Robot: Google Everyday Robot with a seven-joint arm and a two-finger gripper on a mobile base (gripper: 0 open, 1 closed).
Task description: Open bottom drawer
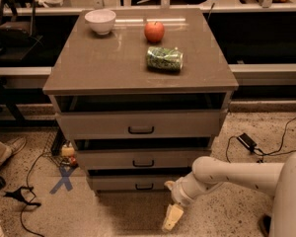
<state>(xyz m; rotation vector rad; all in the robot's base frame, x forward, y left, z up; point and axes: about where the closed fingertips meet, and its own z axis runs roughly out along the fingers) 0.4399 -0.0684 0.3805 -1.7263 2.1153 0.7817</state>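
The bottom drawer [123, 183] is the narrowest grey-beige front, lowest on the cabinet, with a small dark bar handle [144, 186]. It looks nearly closed, set back under the middle drawer [138, 159]. My gripper [170, 201] hangs at the end of the white arm reaching in from the right. It sits just right of the handle, in front of the drawer's right part and near the floor. Its fingers are spread open and hold nothing: one pale fingertip [172, 217] points down at the floor, the other is close to the drawer front.
The top drawer [138, 124] and the middle drawer stick out slightly. A white bowl [100, 21], a red apple [154, 31] and a green can [164, 59] lie on the cabinet top. Cables, a blue tape cross [63, 178] and a black adapter [247, 141] lie on the floor.
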